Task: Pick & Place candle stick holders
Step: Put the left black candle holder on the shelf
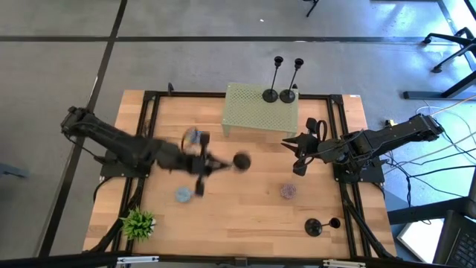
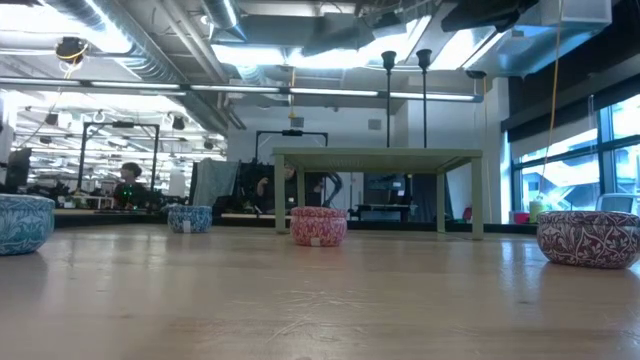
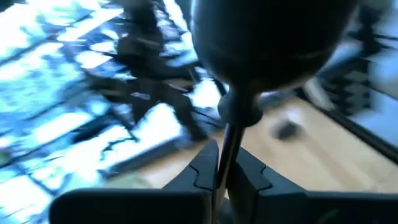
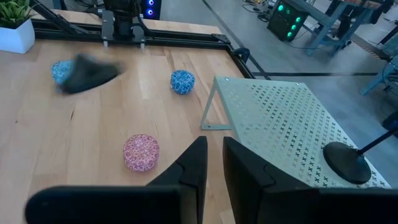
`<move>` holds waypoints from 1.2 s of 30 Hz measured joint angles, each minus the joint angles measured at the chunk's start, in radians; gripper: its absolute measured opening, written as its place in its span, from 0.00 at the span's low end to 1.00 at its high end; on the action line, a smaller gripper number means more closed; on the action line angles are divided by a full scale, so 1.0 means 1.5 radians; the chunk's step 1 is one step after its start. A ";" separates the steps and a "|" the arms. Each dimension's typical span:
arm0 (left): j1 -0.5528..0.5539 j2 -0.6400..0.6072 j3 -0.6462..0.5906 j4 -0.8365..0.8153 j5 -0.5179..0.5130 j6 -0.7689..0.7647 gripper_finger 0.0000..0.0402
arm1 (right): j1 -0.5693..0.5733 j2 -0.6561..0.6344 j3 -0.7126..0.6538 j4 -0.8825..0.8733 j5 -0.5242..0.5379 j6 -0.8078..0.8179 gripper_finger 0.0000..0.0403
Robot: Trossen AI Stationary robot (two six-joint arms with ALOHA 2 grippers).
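Left end effector [image 1: 216,164] mid-bench, clamped on thin stem of candle stick holder [image 1: 239,161], base swinging free — thin stem could pivot or slip in grip. Green rack [image 1: 245,119] at far edge holds two holders [image 1: 277,95]; crowding could topple them. Right end effector [image 1: 291,151] nearly closed, empty. Fourth holder [image 1: 320,225] lies near right front corner.

Bright overhead ceiling lights [image 2: 250,50], glare on wooden table [image 2: 320,300], left wrist view heavily motion-blurred, soft shadows

No legible text — none anywhere
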 joint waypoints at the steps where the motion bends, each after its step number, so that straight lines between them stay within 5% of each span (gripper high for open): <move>1: 0.027 0.005 0.023 0.002 0.000 -0.001 0.03 | 0.000 0.000 0.000 0.000 0.000 0.000 0.14; 5: 0.158 0.035 0.110 -0.003 0.019 -0.046 0.03 | 0.000 0.000 0.000 -0.001 0.000 0.001 0.14; 12: 0.381 0.144 0.217 -0.043 0.180 -0.112 0.03 | 0.000 0.000 0.000 -0.002 0.000 0.002 0.14; 18: 0.493 0.240 0.280 -0.038 0.189 -0.120 0.03 | 0.000 0.000 0.000 -0.006 -0.003 0.003 0.14; 36: 0.586 0.350 0.304 -0.034 0.247 -0.180 0.03 | 0.000 0.000 0.000 -0.006 -0.006 0.085 0.14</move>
